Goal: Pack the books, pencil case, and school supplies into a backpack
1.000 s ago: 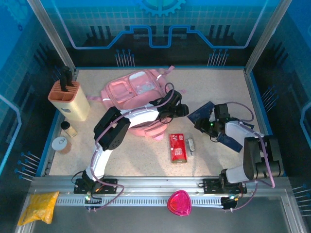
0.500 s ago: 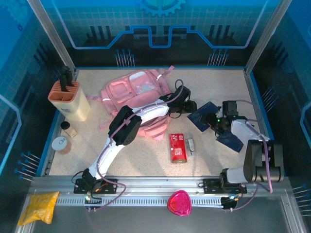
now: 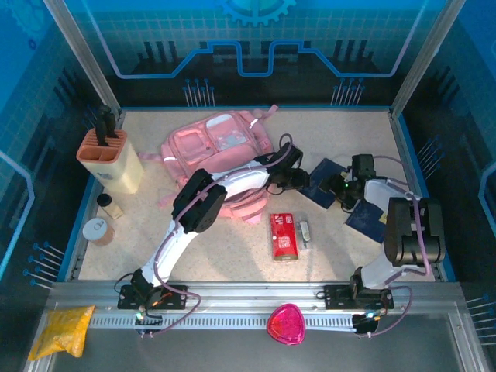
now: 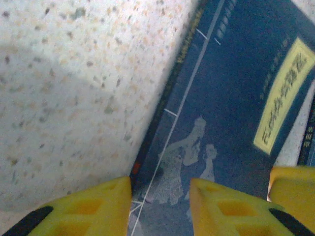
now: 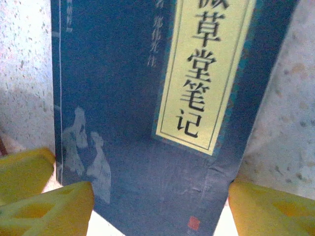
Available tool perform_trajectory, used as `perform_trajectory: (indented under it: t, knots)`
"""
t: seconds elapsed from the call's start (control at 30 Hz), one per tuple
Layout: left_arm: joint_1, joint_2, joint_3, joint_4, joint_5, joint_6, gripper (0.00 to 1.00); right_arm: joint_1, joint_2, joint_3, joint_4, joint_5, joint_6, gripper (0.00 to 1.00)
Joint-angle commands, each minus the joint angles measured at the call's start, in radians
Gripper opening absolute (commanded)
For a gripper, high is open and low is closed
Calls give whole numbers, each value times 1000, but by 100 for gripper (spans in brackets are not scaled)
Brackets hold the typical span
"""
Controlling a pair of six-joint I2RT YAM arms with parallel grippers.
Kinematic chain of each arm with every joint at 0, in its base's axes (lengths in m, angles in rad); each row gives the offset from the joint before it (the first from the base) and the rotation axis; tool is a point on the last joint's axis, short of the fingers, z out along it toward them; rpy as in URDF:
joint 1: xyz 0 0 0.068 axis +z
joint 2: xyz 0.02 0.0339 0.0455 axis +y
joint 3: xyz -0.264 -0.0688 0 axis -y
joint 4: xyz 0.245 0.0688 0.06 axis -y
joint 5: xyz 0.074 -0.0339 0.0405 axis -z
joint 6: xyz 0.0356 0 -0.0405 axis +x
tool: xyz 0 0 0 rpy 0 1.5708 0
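The pink backpack [image 3: 217, 147] lies at the back left of centre. A navy-blue book [image 3: 322, 182] lies flat to its right, with a second navy book [image 3: 366, 221] nearer the right edge. My left gripper [image 3: 298, 180] [image 4: 160, 209] is open, its fingers astride the first book's [image 4: 236, 98] left edge. My right gripper [image 3: 341, 190] [image 5: 160, 216] is open, one finger at each side of that book's [image 5: 138, 98] near end. The red pencil case [image 3: 284, 235] and a small grey-white piece [image 3: 304, 230] lie in front.
A beige knife block [image 3: 112, 159] stands at the left with two small jars [image 3: 99, 231] before it. On the front rail lie a pink heart-shaped thing [image 3: 285, 324] and a yellow bag [image 3: 62, 329]. Both grippers work within a hand's width of each other.
My left arm has stretched right from the backpack's edge to the navy book and narrowed its jaws. My right gripper has swung toward the same book and opened wider.
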Motion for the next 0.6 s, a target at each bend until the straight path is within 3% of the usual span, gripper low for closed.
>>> perform_trajectory:
  t: [0.0, 0.27, 0.33, 0.43, 0.57]
  knots:
    - [-37, -63, -71, -21, 89, 1, 35, 47, 46, 52, 15, -31, -27, 73]
    - [-57, -256, -312, 30, 23, 9, 34, 71, 25, 128, -98, -12, -116, 75]
    - [-46, -272, -311, -2, -39, 22, 35, 56, 23, 139, -117, 13, -124, 76]
    - [-23, -272, -301, 11, -45, 7, 34, 36, 32, 151, -143, 28, -145, 76]
    - [-14, -238, -288, 66, -68, -66, 35, 22, 35, 126, -118, -3, -140, 69]
